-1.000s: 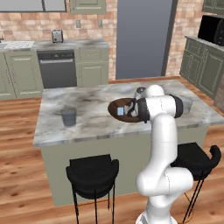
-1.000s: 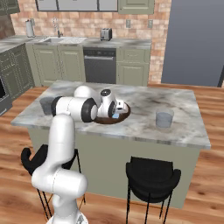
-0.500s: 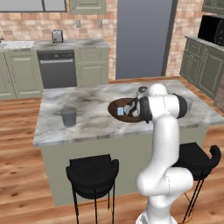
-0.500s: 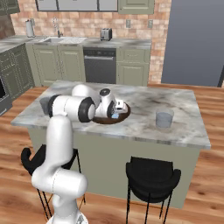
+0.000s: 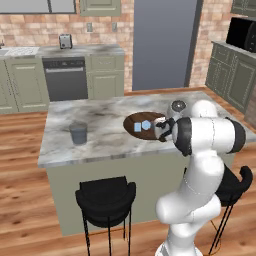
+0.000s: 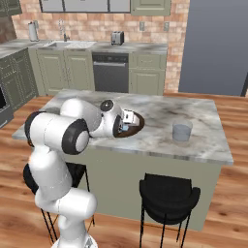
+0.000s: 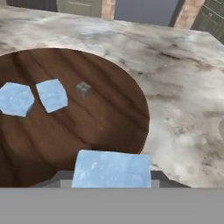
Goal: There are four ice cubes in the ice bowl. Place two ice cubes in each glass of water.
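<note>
Ice cube (image 7: 111,169) clamped between my gripper (image 7: 112,175) jaws, low over the near rim of the ice bowl (image 7: 87,131).

I judge this the first pickup: two more ice cubes lie side by side in the bowl, one (image 7: 16,99) at the far left and its neighbour (image 7: 51,95) just beside it, and I cannot find a fourth. A small grey speck (image 7: 83,89) sits on the wood near them; I cannot tell what it is. Next I must lift straight up clear of the rim, then carry the cube across the marble island (image 5: 107,137) to a glass. One glass (image 5: 78,133) stands well apart toward the counter's other end; a second glass (image 5: 177,106) stands to the right of the bowl, close by my own forearm. Nothing lies between bowl and far glass.
</note>
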Motion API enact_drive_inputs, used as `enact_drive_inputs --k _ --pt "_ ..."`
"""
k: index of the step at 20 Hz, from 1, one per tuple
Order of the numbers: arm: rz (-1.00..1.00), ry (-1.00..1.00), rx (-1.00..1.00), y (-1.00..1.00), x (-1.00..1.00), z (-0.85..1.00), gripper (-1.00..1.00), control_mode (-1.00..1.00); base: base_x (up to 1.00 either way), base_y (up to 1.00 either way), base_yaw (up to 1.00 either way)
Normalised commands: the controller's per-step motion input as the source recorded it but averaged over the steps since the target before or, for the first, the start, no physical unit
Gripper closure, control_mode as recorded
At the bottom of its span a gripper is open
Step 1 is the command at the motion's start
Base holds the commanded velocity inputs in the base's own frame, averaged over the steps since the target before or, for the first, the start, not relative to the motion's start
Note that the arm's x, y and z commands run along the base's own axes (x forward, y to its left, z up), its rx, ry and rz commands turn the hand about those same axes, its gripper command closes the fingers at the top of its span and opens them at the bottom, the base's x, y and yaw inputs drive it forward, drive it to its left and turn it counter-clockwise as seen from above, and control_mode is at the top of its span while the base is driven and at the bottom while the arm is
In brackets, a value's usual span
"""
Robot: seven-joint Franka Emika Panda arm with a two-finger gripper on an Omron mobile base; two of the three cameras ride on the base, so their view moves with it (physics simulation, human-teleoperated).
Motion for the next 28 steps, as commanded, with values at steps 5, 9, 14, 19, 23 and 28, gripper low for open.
enact_drive_inputs --k 5,9,14,19,23,28 --pt "-0.11 0.09 0.14 0.00 -1.00 1.00 1.00 -1.00 0.00 0.00 0.00" --pt "-0.09 0.16 0.21 0.00 -0.73 1.00 1.00 -1.00 0.00 0.00 0.00" --pt "-0.13 0.35 0.21 -0.17 -0.60 0.88 1.00 -1.00 0.00 0.00 0.00" --pt "0.00 0.02 -0.02 -0.12 -0.02 0.00 1.00 -1.00 0.00 0.00 0.00" --pt "0.07 0.01 -0.10 -0.82 -0.05 0.00 1.00 -1.00 0.00 0.00 0.00" --pt "0.02 -0.06 -0.10 -0.89 -0.03 0.00 1.00 -1.00 0.00 0.00 0.00"
